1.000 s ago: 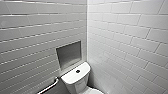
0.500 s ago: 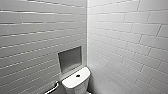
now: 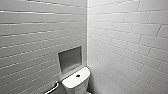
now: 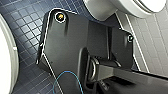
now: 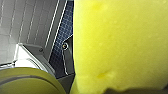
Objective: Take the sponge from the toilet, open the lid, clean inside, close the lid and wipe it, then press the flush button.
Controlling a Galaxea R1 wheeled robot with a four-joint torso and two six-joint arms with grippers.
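The sponge (image 5: 120, 45), a bright yellow soft block, looms very close in the right wrist view, and my right gripper (image 5: 125, 86) is shut on it. The white toilet (image 3: 76, 81) stands in the corner of the tiled walls, and its tank top shows at the lower middle of the head view. The flush button (image 3: 78, 75) is a small dark dot in the centre of that tank top. A white rounded part of the toilet (image 4: 105, 10) appears above dark blue floor tiles in the left wrist view. My left gripper is shut and holds nothing that I can see.
A recessed grey niche (image 3: 70, 58) is set in the wall behind the tank. A metal grab bar (image 3: 53, 88) is mounted on the left wall beside the toilet. White tiled walls close in on both sides. A white curved surface (image 4: 5, 57) borders the blue floor.
The whole head picture has shifted a little, so the camera moved; the toilet now sits slightly lower in it. The sponge stays in the right gripper.
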